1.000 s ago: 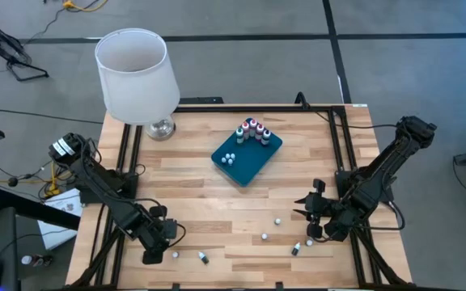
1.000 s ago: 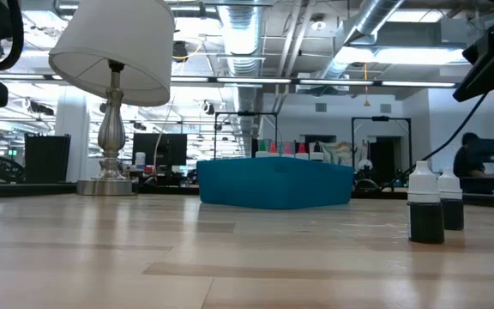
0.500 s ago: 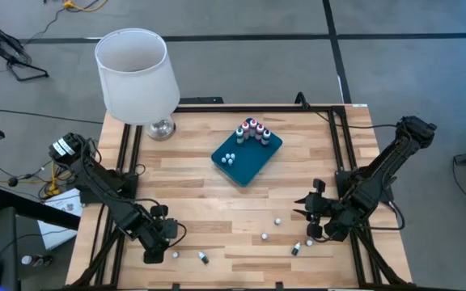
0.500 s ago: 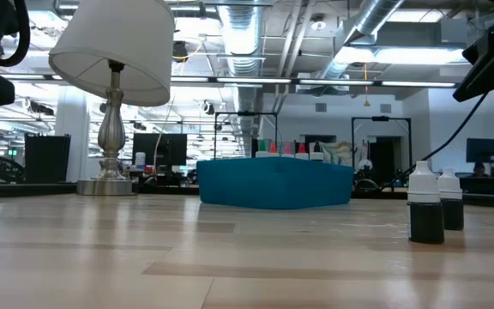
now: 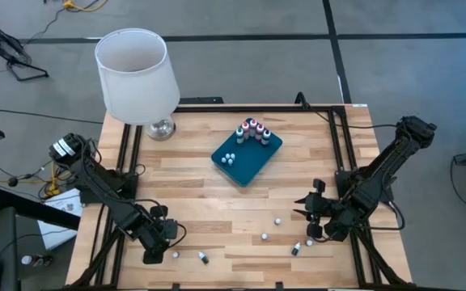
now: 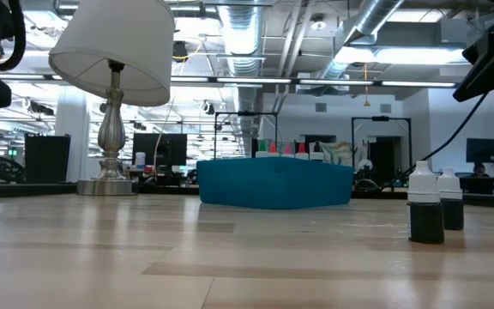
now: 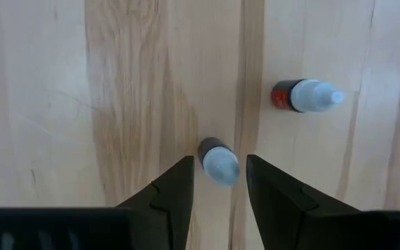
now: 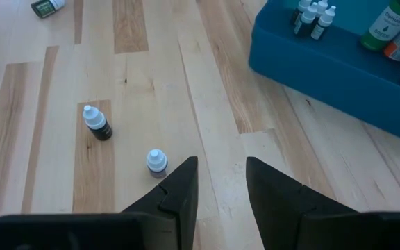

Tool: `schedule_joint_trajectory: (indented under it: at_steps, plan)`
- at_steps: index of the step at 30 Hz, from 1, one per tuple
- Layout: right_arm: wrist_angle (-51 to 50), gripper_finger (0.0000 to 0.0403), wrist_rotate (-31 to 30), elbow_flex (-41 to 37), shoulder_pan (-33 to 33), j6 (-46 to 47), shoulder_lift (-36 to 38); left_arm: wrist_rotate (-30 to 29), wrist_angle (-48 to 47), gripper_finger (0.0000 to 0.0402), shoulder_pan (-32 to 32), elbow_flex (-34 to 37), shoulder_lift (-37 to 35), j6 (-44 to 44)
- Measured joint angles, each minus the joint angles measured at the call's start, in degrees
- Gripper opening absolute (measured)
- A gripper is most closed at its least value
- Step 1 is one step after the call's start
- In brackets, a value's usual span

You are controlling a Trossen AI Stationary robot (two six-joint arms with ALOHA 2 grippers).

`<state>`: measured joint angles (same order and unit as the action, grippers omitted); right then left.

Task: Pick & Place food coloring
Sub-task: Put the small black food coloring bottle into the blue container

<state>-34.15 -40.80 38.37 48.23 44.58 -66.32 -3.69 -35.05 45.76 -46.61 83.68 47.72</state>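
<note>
Spanning pale wooden table planks (image 5: 217, 202), tiny white-capped food-colouring bottles (image 5: 277, 220) lie scattered; left gripper (image 7: 217, 182) gapes (upright bottle between fingers), right gripper (image 8: 219, 186) gapes empty; teal tray (image 6: 273, 187) holds more bottles.

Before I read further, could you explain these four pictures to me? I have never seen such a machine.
It is a robot with two dark arms at a wooden table. One camera looks down from above, one sits at table height, and one rides on each wrist. The left tool is open, poised over an upright small bottle; another bottle lies beside it. The right tool is open and holds nothing. More small bottles stand in a teal tray. A lamp stands at the back corner.
</note>
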Motion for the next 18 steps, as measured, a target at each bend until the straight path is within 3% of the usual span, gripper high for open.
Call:
schedule_joint_trajectory:
  at_steps: [18]
  plan:
    - [0.3, 0.0111, 0.2, 0.0, 0.0, 0.0, 0.0, 0.2, 1.1, 0.0123, 0.3, 0.0, 2.0, -1.2]
